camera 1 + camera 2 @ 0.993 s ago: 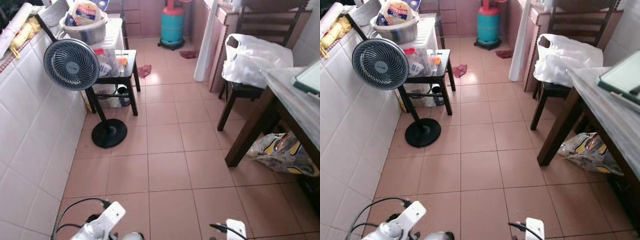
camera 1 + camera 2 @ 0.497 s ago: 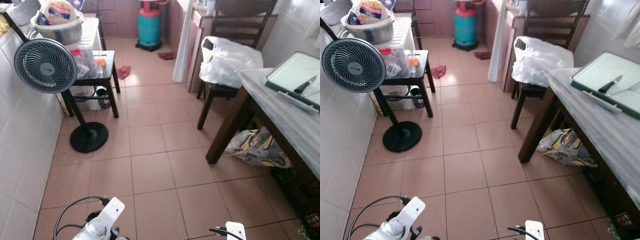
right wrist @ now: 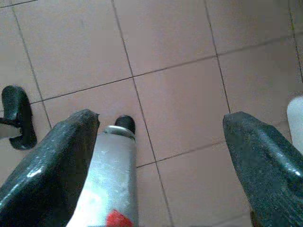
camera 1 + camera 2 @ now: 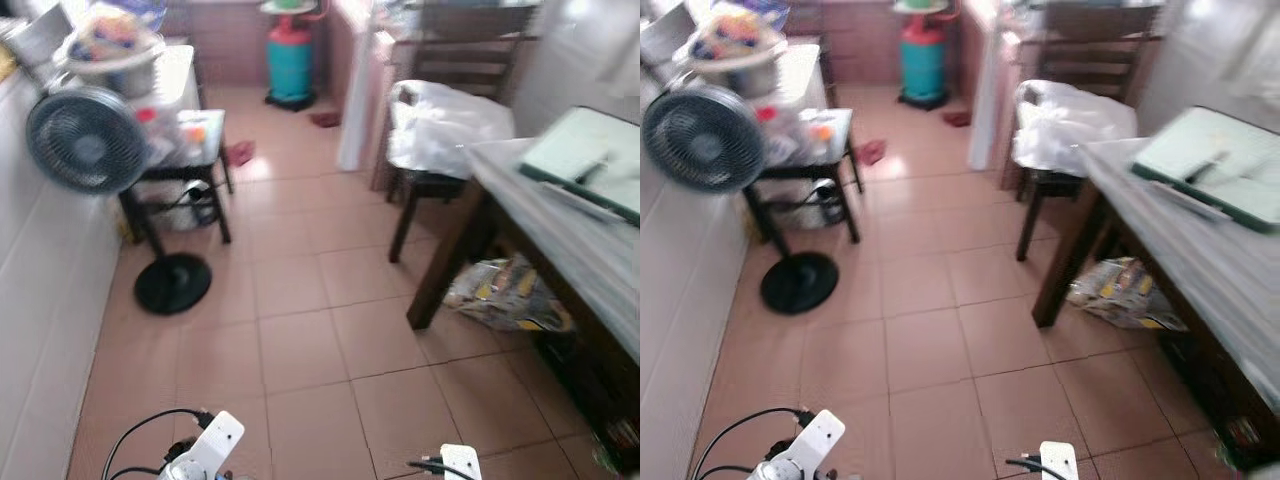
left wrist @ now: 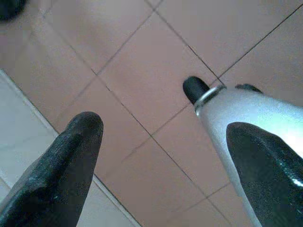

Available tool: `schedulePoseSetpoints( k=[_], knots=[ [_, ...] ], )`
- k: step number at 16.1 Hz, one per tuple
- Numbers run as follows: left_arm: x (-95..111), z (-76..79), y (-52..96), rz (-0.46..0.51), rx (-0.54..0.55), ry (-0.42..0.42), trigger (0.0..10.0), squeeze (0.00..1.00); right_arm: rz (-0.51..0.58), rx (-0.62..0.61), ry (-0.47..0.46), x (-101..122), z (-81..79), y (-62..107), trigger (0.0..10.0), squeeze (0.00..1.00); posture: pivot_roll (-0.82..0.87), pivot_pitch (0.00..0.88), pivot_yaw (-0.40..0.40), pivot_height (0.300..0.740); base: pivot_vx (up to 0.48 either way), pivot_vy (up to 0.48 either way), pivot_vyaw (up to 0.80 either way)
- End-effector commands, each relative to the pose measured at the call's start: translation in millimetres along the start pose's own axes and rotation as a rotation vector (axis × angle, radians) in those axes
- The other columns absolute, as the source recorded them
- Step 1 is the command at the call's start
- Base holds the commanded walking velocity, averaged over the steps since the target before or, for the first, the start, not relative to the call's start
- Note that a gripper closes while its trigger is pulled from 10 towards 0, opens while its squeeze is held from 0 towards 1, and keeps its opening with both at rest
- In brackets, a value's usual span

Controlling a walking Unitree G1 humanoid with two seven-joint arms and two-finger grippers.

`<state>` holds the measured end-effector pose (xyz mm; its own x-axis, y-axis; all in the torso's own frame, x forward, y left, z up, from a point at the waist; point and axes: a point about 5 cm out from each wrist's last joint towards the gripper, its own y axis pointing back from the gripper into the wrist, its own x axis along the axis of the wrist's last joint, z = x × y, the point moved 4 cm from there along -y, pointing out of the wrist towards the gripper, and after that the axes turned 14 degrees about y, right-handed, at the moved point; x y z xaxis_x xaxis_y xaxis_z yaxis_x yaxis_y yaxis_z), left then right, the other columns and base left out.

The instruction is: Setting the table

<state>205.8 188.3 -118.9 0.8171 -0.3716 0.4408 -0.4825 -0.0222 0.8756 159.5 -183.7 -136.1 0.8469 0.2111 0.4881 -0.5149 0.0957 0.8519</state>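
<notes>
L hand (image 5: pixel 161 142), R hand (image 3: pixel 161 137) spread over floor (image 4: pixel 300 330).

Open floor (image 4: pixel 300 330) between fan (image 4: pixel 85 140) and table (image 4: pixel 560 240).

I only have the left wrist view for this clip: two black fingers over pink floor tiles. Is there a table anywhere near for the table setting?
Observer: Yes. In the head views a grey-topped table with dark wooden legs stands ahead on the robot's right.
Operator: Anything on it?
Observer: A green-edged tray lies on the far part; the picture is blurred, but something dark and slim lies on the tray.
Operator: What is the other gripper doing?
Observer: The right gripper hangs over bare tiles, fingers apart, holding nothing. The left gripper is open too.
Operator: Any obstacle on the way?
Observer: A chair with a white plastic bag on its seat stands at the table's far end.
</notes>
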Motion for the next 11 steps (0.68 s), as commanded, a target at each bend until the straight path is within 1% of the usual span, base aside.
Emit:
schedulePoseSetpoints(
  k=[1,2,3,4,5,6,8,9,10,11],
  knots=[
    [5,-2.0,-0.1,0.016,0.008,0.000,10.0,0.00,-0.031,0.004,0.011,-9,1.2,1.3,10.0,0.00,0.12,0.073,-0.056,0.740,0.000,0.000,-0.77],
    [4,-3.8,0.2,0.022,0.008,-0.034,10.0,0.00,-0.037,0.003,0.017,-11,2.3,1.7,10.0,0.00,0.12,0.074,-0.054,0.740,0.000,0.000,-0.77],
    [0,-4.3,0.7,0.019,0.013,-0.080,10.0,0.00,-0.041,0.001,0.027,-13,4.5,1.9,10.0,0.00,0.11,0.076,-0.051,0.740,0.000,0.000,-0.77],
    [-3,-4.1,0.9,0.015,0.014,-0.098,10.0,0.00,-0.041,-0.001,0.026,-13,5.5,2.0,10.0,0.00,0.11,0.077,-0.048,0.740,0.000,0.000,-0.77],
    [-6,-4.3,1.4,0.018,0.020,-0.150,10.0,0.00,-0.038,-0.003,0.025,-12,6.7,1.6,10.0,0.00,0.11,0.078,-0.045,0.740,0.000,0.000,-0.75],
    [-10,-5.7,2.1,0.021,0.028,-0.107,10.0,0.00,-0.017,-0.001,0.010,-6,6.9,0.7,10.0,0.00,0.10,0.081,-0.042,0.740,0.000,0.000,0.00],
    [-7,-5.3,1.8,0.031,0.020,0.007,10.0,0.00,-0.002,0.003,-0.002,-2,6.0,0.2,10.0,0.00,0.11,0.080,-0.046,0.740,0.000,0.000,0.00],
    [-6,-5.3,1.6,0.034,0.022,0.029,10.0,0.00,0.002,0.004,-0.011,-1,5.6,0.1,10.0,0.00,0.11,0.077,-0.050,0.740,0.000,0.000,0.00],
    [-4,-4.6,1.4,0.038,0.020,0.070,10.0,0.00,0.005,0.006,-0.013,0,5.3,-0.1,10.0,0.00,0.11,0.077,-0.051,0.740,0.000,0.000,0.00],
    [-3,-3.6,1.1,0.043,0.021,0.156,10.0,0.00,0.011,0.009,-0.004,2,4.9,-0.6,10.0,0.00,0.11,0.076,-0.054,0.740,0.000,0.000,0.00]
  ],
)
